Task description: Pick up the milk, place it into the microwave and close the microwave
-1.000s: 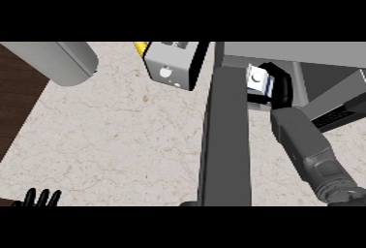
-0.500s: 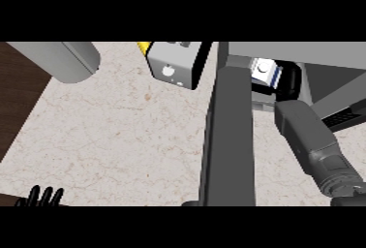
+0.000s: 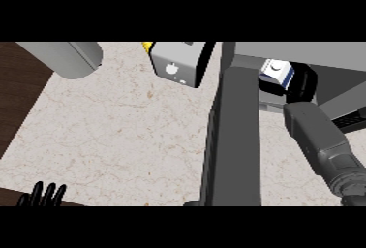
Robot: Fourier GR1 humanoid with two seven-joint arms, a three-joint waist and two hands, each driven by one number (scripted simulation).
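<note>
The milk (image 3: 276, 71) is a small white carton with a blue side, tilted inside the mouth of the microwave (image 3: 300, 51) at the upper right. My right hand (image 3: 302, 83) is curled round it from the right and hides its near side; the grey forearm runs up from the lower right. The open microwave door (image 3: 230, 140) shows edge-on as a long dark grey bar just left of that arm. My left hand (image 3: 43, 194) rests at the bottom left edge, fingers up and straight, holding nothing.
A white and black box (image 3: 177, 62) with a yellow item (image 3: 148, 46) behind it stands left of the microwave. A grey cylinder (image 3: 63, 58) lies at the upper left. The marble counter (image 3: 121, 131) ends at a dark wooden edge (image 3: 16, 92) on the left.
My right hand has carried the milk up and a little right, deeper into the microwave opening. The left hand has barely shifted.
</note>
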